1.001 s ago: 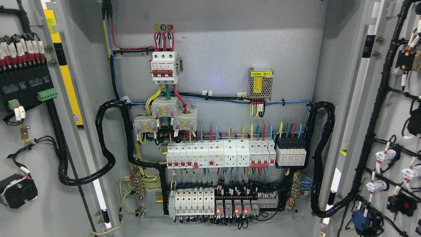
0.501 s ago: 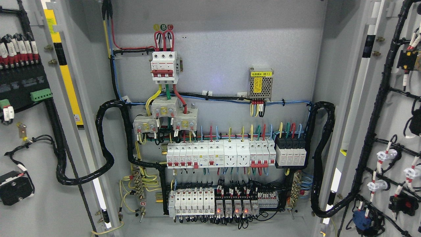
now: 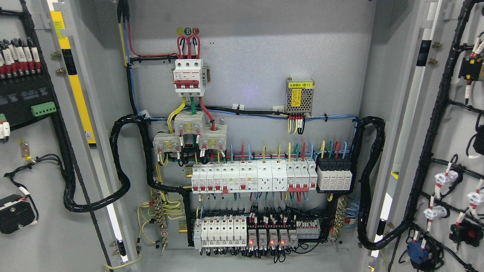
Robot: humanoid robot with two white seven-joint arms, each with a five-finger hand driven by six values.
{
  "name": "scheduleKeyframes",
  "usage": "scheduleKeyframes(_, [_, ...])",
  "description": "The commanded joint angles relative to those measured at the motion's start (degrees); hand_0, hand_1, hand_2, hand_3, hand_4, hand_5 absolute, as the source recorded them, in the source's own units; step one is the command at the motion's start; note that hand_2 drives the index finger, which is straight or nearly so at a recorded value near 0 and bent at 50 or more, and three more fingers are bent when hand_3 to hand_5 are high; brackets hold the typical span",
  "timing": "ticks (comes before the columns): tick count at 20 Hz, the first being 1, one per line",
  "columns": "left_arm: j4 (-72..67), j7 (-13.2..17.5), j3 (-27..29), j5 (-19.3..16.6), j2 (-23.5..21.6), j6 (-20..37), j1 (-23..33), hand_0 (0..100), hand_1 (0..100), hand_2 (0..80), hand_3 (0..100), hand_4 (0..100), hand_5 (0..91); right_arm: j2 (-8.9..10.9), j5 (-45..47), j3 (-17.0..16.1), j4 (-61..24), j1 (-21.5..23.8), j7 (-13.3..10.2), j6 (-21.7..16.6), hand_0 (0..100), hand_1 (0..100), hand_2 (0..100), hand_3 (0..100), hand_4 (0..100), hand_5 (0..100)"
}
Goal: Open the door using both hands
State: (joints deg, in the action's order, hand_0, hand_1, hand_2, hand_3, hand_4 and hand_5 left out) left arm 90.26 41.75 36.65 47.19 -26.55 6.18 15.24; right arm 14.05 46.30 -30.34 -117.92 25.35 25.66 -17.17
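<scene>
The left door stands swung open, its inner face carrying wired parts. Between the doors, the cabinet holds breakers, relays and cable looms. The right door is open too. Neither hand shows, so their fingers cannot be told.

Bright, even light fills the cabinet; the picture is sharp throughout. A faint bluish glare spot sits on the back panel, and soft shadow darkens the upper left corner.
</scene>
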Motion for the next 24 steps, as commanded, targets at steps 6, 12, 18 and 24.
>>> scheduleKeyframes(6, [3.0,-0.2,0.1,0.3,-0.1,-1.4,0.3,0,0,0.0,0,0,0.0,0.19,0.3,-1.2,1.7,0.0,0.0,0.0,20,12,0,0,0,0])
scheduleKeyframes(12, [7.3,-0.4,0.1,0.3,1.3,-2.5,0.7,0,0,0.0,0,0,0.0,0.54,0.8,-0.2,0.8,0.0,0.1,-0.3,20,12,0,0,0,0])
scheduleKeyframes(18, [14.5,-0.4,-1.9,0.1,5.1,-2.5,2.5,0,0,0.0,0,0,0.0,2.38,1.2,3.4,-1.8,1.7,0.1,-0.9,20,12,0,0,0,0])
scheduleKeyframes(24, [18.1,-0.5,-7.5,-0.5,8.1,-2.4,3.3,0,0,0.0,0,0,0.0,5.81,1.2,13.0,-1.7,1.0,0.0,-1.0,20,12,0,0,0,0])
